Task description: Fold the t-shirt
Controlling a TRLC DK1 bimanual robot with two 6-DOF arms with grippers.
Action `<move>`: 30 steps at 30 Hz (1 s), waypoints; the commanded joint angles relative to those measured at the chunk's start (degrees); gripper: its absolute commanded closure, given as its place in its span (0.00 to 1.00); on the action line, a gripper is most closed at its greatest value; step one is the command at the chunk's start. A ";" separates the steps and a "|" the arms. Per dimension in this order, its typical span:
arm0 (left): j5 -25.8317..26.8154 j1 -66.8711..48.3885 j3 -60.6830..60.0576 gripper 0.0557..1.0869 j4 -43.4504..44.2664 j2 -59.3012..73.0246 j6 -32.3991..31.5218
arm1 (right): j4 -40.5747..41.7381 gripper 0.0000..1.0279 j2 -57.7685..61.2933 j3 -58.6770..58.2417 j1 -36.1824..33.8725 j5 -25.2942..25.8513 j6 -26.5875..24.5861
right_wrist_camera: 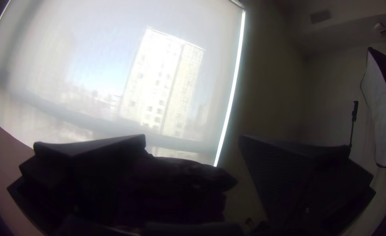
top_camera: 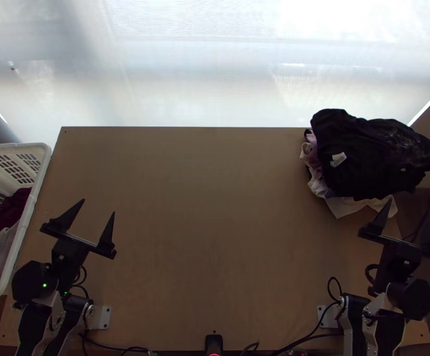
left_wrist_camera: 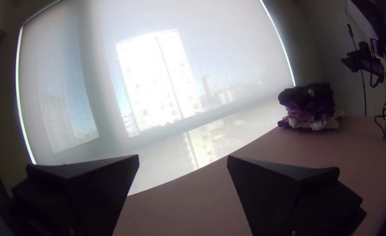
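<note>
Top view: L gripper (top_camera: pixel 99 206), R gripper (top_camera: pixel 411 206) spread wide; blk garment (top_camera: pixel 372 157) atop clothes pile (top_camera: pixel 346 206) (tbl's (top_camera: pixel 203 237) far R).

We are seeing two arms, left (top_camera: pixel 47 305) and right (top_camera: pixel 388 308), that are pairing silver-grey links with bulky, many-sided black joints. Green lights (top_camera: pixel 44 285) are glowing on the left one's black housing. Black cables (top_camera: pixel 334 282) are looping beside both, and pale metal plates (top_camera: pixel 104 318) with small holes are flanking the bases. The left gripper (top_camera: pixel 99 206) and right gripper (top_camera: pixel 410 206) are showing matte black, wedge-like fingers (left_wrist_camera: pixel 289 192); we are noticing fine texturing on their flat faces and small screws (left_wrist_camera: pixel 72 231) low down. Pale strips (top_camera: pixel 83 239) are edging their black crossbars.
</note>
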 commanded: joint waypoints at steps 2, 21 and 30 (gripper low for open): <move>0.15 -0.09 -10.60 0.04 2.97 -8.89 1.49 | -0.88 0.04 -4.45 -9.16 0.47 0.84 -2.07; 4.46 -0.35 -12.45 0.04 -15.83 -8.80 10.54 | -22.24 0.04 -4.19 -9.51 11.54 -0.48 -8.93; 5.69 2.11 -12.27 0.04 -17.06 -8.80 11.60 | -22.24 0.04 -4.19 -9.51 11.01 -0.57 -8.93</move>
